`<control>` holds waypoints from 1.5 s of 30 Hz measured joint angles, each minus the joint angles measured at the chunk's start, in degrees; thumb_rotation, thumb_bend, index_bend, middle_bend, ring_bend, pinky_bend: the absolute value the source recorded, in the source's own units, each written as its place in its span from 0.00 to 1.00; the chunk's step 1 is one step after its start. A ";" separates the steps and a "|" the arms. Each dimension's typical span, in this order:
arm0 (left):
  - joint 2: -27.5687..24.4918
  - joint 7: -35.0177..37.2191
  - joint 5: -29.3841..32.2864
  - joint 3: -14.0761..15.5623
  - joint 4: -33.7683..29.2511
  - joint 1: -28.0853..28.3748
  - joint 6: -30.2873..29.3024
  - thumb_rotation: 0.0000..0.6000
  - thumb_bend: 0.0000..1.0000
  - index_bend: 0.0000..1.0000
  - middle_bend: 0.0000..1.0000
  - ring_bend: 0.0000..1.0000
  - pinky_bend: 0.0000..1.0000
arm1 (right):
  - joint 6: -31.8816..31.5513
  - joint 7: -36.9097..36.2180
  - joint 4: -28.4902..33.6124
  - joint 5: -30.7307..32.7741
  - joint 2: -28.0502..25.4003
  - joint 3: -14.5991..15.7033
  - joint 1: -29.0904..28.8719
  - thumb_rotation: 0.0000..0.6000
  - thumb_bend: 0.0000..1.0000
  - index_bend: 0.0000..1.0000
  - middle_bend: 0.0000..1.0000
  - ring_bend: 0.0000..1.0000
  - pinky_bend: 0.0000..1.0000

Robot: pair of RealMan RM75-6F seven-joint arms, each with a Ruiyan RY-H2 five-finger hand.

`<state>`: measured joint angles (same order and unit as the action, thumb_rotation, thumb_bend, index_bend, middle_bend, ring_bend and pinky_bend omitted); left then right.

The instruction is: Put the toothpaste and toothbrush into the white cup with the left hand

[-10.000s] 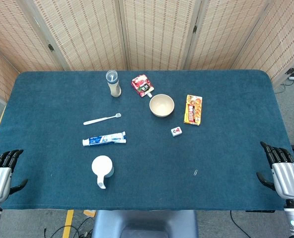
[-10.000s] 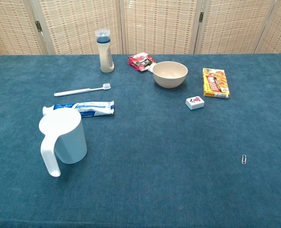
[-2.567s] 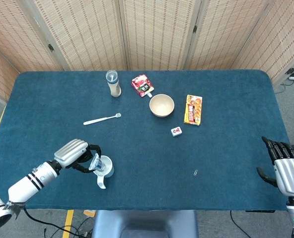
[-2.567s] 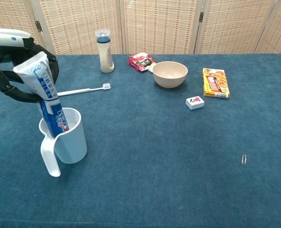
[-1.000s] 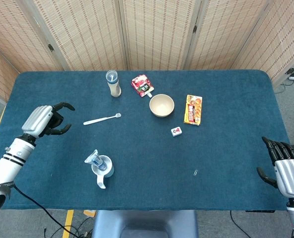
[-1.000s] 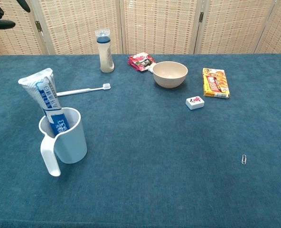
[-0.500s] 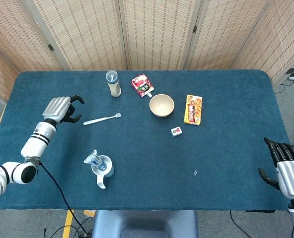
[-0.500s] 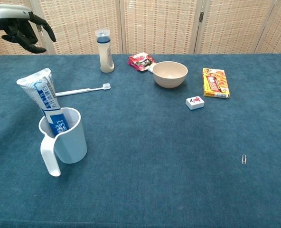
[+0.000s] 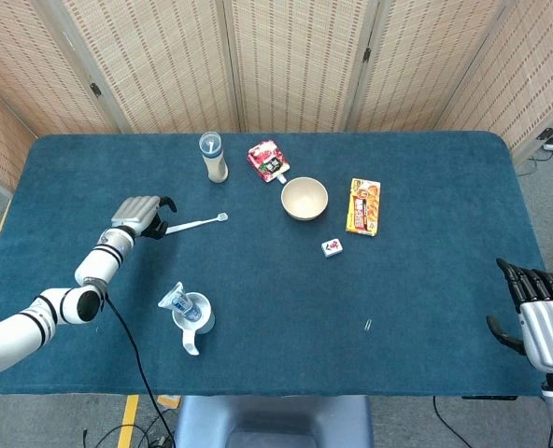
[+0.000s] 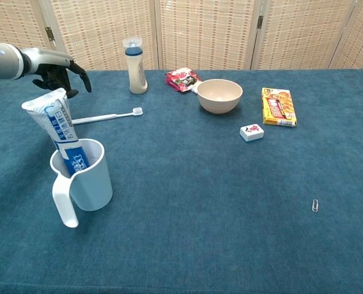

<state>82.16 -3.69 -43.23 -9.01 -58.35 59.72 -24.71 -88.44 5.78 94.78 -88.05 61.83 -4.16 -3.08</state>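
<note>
- The left hand [image 9: 144, 217] hovers, fingers spread and holding nothing, over the handle end of the toothbrush [image 9: 198, 223], which lies flat on the blue tablecloth [image 9: 426, 280].
- The toothpaste [image 10: 60, 130] stands tilted in the white cup [image 10: 86, 179], near the table's front-left.
- The right hand [image 9: 538, 317] hovers over the table's right edge, fingers extended, empty.
- Wicker screens [image 9: 295, 56] stand behind.

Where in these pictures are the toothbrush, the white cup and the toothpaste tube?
toothbrush [image 10: 105, 116], chest view, middle of its handle
white cup [image 10: 93, 182], chest view, front wall
toothpaste tube [image 10: 57, 117], chest view, upper body
</note>
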 measured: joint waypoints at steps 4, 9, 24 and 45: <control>2.84 -1.23 1.76 1.26 3.14 1.20 1.01 1.00 0.69 0.29 1.00 0.93 0.99 | 0.32 0.07 -0.01 0.34 -0.01 -0.07 -0.08 1.00 0.20 0.00 0.18 0.17 0.18; 5.99 -2.82 4.10 2.79 6.40 2.88 2.64 1.00 0.69 0.27 1.00 0.94 0.99 | 0.96 0.16 -0.17 0.81 0.07 -0.10 -0.27 1.00 0.19 0.00 0.18 0.17 0.18; 11.12 -2.84 8.07 4.24 13.09 5.85 6.49 0.98 0.69 0.27 1.00 0.94 0.99 | 0.82 -0.09 -0.36 1.80 -0.06 -0.21 0.18 1.00 0.20 0.00 0.18 0.17 0.18; 8.72 0.33 1.97 2.59 6.28 4.38 3.68 0.91 0.69 0.31 1.00 0.94 0.99 | 0.78 0.44 0.12 1.77 -0.18 -0.14 0.33 1.00 0.20 0.00 0.18 0.17 0.18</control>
<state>90.88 -3.36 -41.26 -6.42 -52.07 64.10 -21.03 -87.66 6.22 94.90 -86.28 61.65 -4.29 -2.76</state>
